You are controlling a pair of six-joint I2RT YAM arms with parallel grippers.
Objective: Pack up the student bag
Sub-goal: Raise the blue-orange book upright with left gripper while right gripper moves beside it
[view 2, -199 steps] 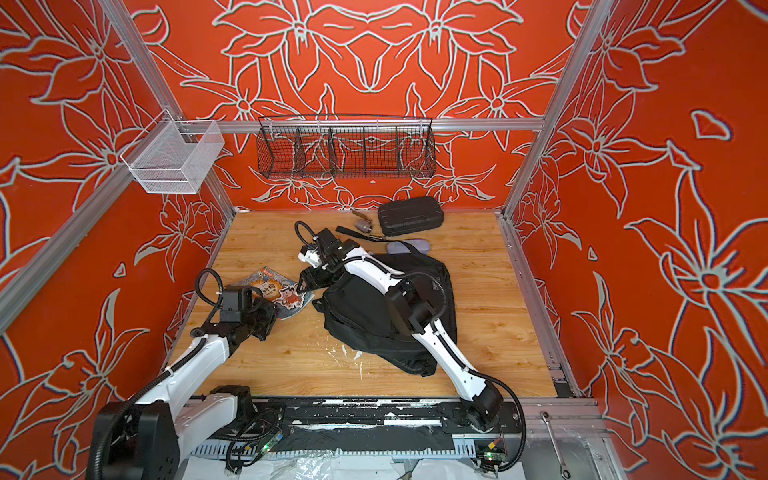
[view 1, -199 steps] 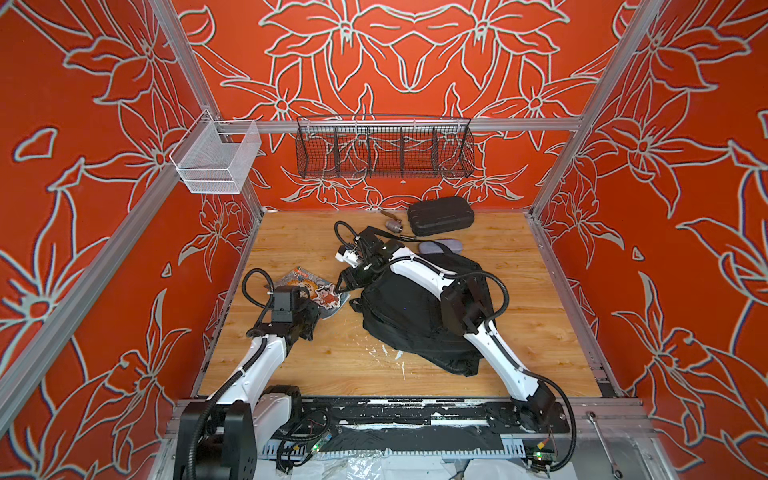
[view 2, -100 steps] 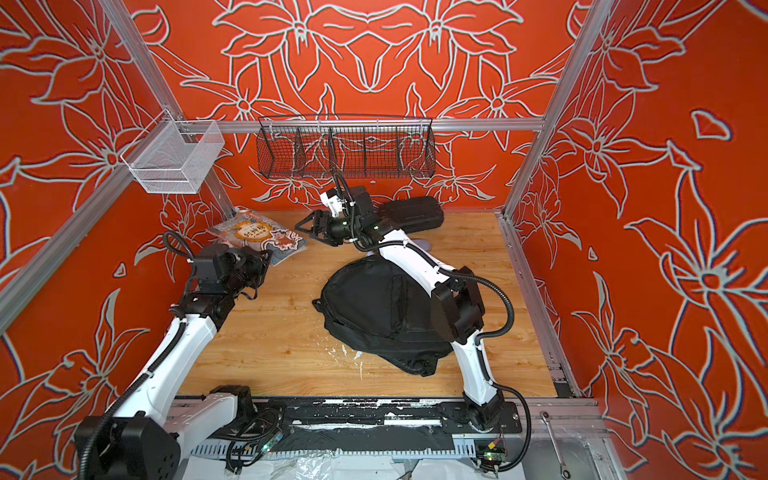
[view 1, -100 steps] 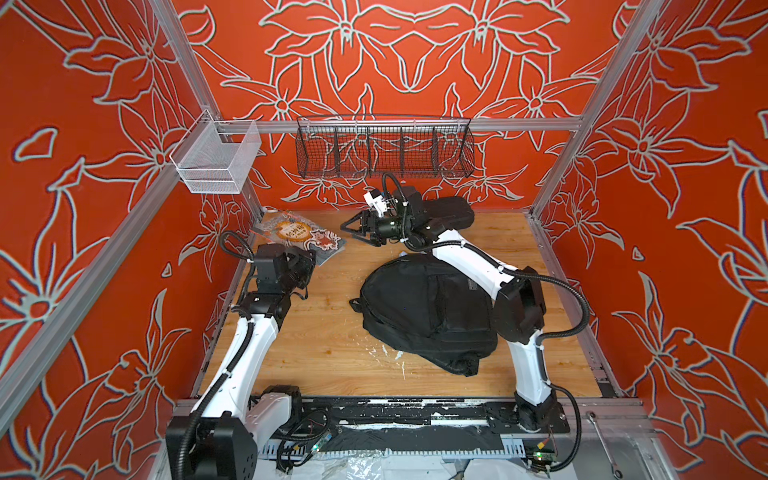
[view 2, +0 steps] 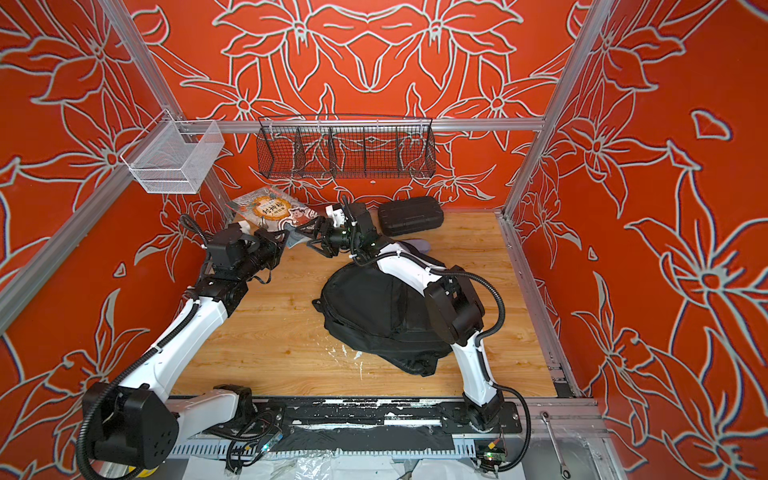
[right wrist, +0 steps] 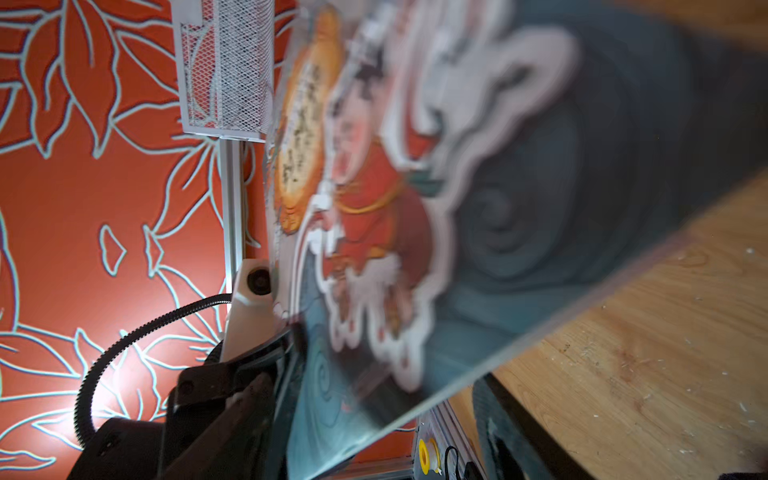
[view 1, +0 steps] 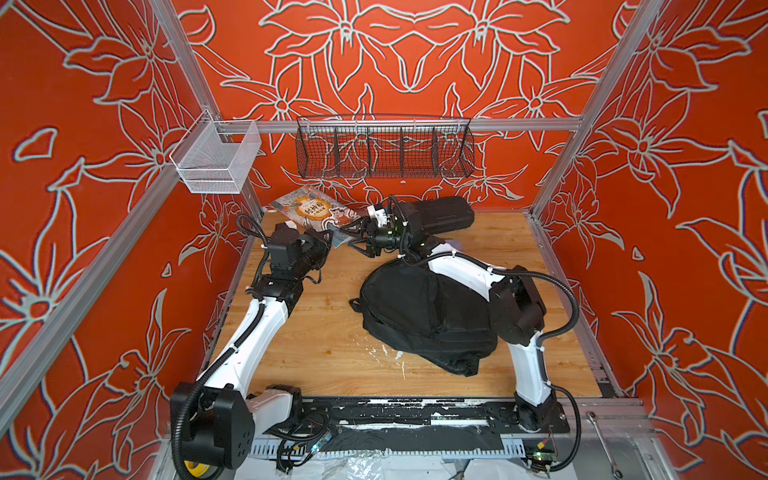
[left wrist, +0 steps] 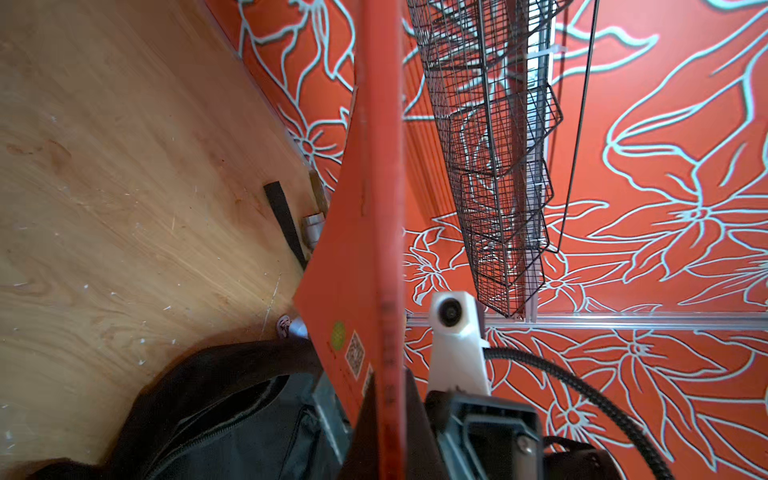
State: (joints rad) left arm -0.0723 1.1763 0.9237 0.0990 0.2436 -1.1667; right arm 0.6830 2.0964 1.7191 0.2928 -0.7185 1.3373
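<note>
Black student bag [view 1: 419, 320] lies flat, long axis running far-left to near-right.

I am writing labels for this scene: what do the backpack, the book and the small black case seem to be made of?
The backpack: soft matt black fabric, probably woven; it sags and folds. The book: paper with a printed, probably glossy cover; thin and slightly curved. The case: rigid black shell, perhaps moulded plastic; ribbed, keeps its shape.
</note>
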